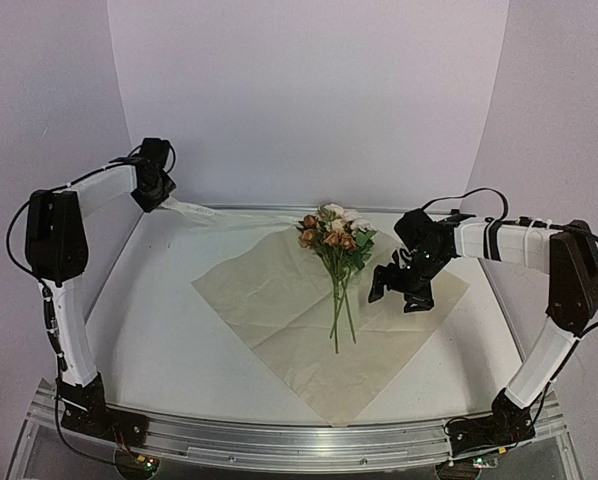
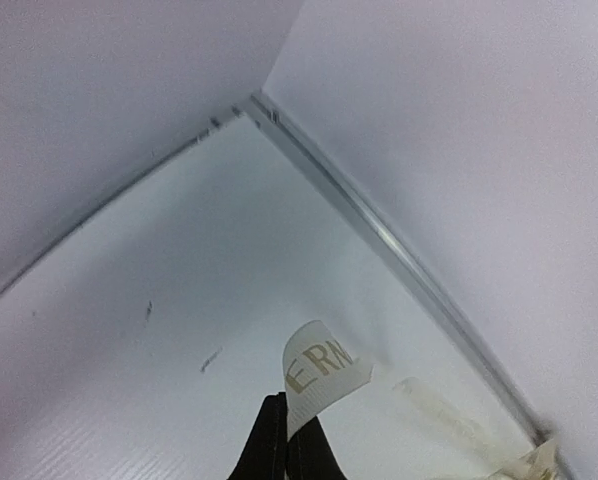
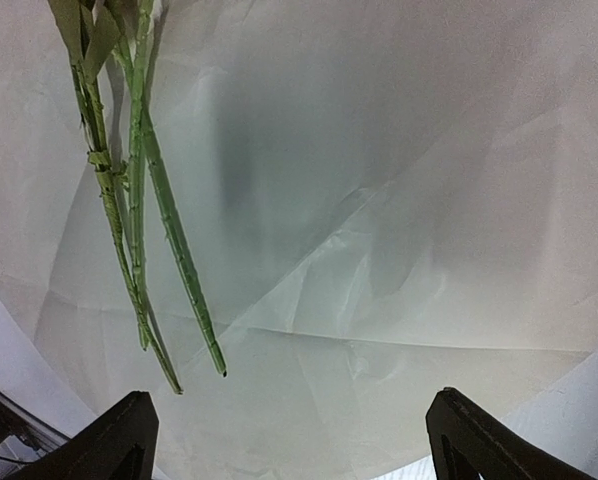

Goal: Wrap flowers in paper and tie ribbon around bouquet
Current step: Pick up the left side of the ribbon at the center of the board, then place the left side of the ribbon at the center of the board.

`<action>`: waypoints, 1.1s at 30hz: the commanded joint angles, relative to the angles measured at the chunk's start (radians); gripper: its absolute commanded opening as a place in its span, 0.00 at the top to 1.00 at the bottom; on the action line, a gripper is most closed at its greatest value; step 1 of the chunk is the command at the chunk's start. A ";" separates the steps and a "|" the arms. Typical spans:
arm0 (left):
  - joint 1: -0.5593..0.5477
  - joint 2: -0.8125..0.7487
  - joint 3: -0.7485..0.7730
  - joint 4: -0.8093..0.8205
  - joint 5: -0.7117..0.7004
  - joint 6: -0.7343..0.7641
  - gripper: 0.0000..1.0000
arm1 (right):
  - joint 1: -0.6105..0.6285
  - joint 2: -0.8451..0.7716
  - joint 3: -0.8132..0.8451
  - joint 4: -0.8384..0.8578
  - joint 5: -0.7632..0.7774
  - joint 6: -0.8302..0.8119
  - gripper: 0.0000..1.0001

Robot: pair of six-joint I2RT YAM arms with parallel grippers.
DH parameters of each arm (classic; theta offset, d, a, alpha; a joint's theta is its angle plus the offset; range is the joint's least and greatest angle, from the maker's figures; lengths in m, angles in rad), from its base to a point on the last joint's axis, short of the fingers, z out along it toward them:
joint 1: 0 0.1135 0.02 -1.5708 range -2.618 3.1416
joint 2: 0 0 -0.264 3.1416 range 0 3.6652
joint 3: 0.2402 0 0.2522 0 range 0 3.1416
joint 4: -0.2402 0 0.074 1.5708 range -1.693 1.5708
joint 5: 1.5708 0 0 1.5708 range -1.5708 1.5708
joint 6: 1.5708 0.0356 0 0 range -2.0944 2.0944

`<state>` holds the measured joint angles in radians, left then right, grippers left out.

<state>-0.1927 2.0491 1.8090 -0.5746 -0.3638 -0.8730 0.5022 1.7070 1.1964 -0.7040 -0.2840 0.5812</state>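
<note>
Limp lettered ribbon [image 2: 324, 372] pinched; creased paper [image 1: 279, 300], perhaps tissue-thin.

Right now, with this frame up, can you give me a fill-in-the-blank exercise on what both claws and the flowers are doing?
1. The left claw is ____ on the ribbon.
2. The flowers lie on the ____.
3. The right claw hangs ____ just right of the stems.
Missing words: shut; paper; open.

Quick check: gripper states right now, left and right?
Left gripper: closed, pinching the ribbon.
Right gripper: open, holding nothing, above the paper.
</note>
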 commanded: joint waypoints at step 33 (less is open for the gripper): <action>0.114 -0.789 0.085 0.359 -0.212 0.296 1.00 | -0.004 0.043 0.017 -0.008 -0.021 0.029 0.04</action>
<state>-0.0784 1.2724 1.8519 -0.2641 -0.5726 -0.6385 0.4995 1.7412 1.1902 -0.7044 -0.3044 0.5934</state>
